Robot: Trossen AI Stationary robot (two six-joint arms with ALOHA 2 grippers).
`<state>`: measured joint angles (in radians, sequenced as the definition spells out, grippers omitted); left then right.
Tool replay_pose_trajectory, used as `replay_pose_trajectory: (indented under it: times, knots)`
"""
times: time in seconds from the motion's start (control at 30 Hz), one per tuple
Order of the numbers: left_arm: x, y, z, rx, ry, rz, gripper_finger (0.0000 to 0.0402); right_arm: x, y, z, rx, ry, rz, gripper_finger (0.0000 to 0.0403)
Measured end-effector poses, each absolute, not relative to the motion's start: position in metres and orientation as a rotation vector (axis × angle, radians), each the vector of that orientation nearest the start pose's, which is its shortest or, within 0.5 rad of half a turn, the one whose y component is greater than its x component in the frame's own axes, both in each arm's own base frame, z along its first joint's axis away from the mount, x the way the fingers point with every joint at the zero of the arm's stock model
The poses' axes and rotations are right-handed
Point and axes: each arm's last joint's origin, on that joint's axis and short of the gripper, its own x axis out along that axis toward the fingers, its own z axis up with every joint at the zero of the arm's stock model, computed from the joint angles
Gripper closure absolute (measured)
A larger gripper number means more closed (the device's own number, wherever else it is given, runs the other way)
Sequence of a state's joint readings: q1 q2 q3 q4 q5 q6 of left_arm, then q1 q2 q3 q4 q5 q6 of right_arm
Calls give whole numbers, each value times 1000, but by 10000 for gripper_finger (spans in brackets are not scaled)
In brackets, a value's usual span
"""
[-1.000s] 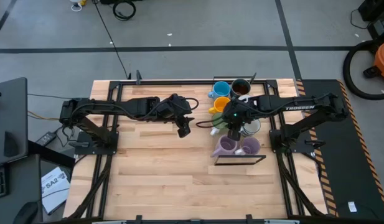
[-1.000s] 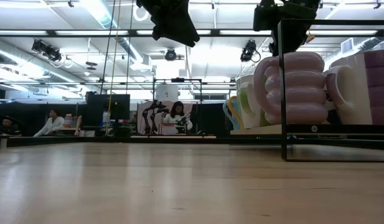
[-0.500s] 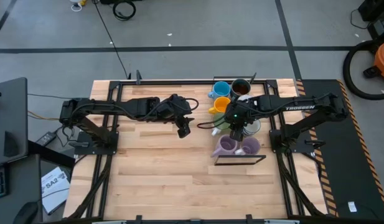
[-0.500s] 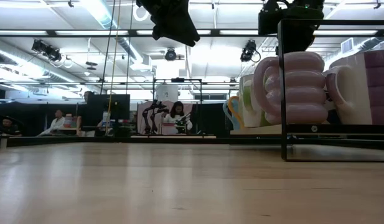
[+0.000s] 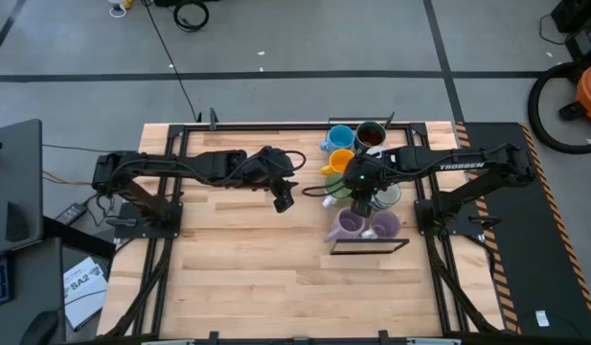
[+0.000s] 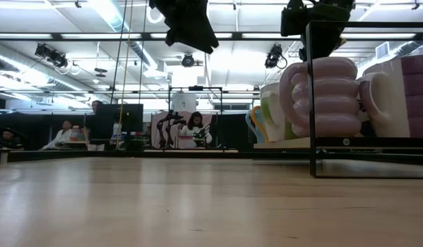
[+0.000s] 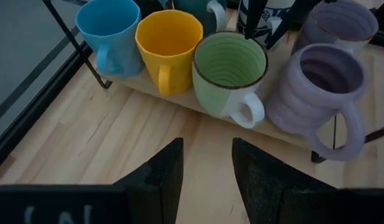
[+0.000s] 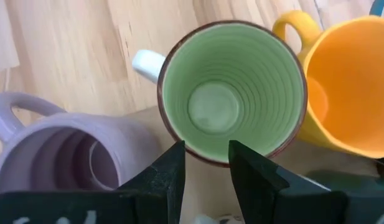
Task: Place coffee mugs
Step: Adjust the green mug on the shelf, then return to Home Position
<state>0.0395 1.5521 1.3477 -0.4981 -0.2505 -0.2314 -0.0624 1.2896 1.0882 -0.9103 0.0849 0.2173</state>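
Observation:
Several mugs stand upright on a low wooden rack (image 5: 370,240) with a black wire frame, right of the table's middle. In the high view I see the blue mug (image 5: 341,136), dark brown mug (image 5: 370,135), orange-yellow mug (image 5: 341,160), white mug (image 5: 388,195) and two purple mugs (image 5: 350,225) (image 5: 385,226). The green mug (image 8: 232,93) sits between the yellow mug (image 8: 347,87) and a purple mug (image 8: 73,155). My right gripper (image 8: 206,155) hovers open just above the green mug's rim. My left gripper (image 7: 207,162) hangs open left of the rack, pointing at the green mug (image 7: 229,71).
Black frame bars (image 6: 312,96) rise around the rack. Bare wooden tabletop (image 5: 257,268) lies left of the rack and toward the near edge. People sit in the room (image 6: 195,127) beyond the far edge.

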Motion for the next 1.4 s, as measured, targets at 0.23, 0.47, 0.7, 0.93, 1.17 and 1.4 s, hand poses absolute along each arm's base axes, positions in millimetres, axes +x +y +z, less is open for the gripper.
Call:
replay_pose_trajectory:
  times: [0.23, 0.47, 0.7, 0.93, 1.17, 1.4]
  knots:
    - [361, 22, 283, -146, 736, 373, 257, 242, -18, 281, 175, 1079, -247, 274]
    - [391, 29, 245, -140, 724, 408, 257, 242, -18, 282, 174, 1072, -246, 274]
    - [413, 35, 223, -158, 648, 412, 257, 242, -18, 282, 173, 1070, -245, 274]
    - [424, 37, 216, -176, 573, 408, 257, 242, -18, 283, 174, 1065, -244, 274]
    - [426, 37, 216, -177, 557, 407, 257, 243, -18, 283, 174, 1050, -243, 274]
    - [415, 35, 229, -156, 597, 401, 257, 238, -17, 290, 176, 1013, -239, 274]
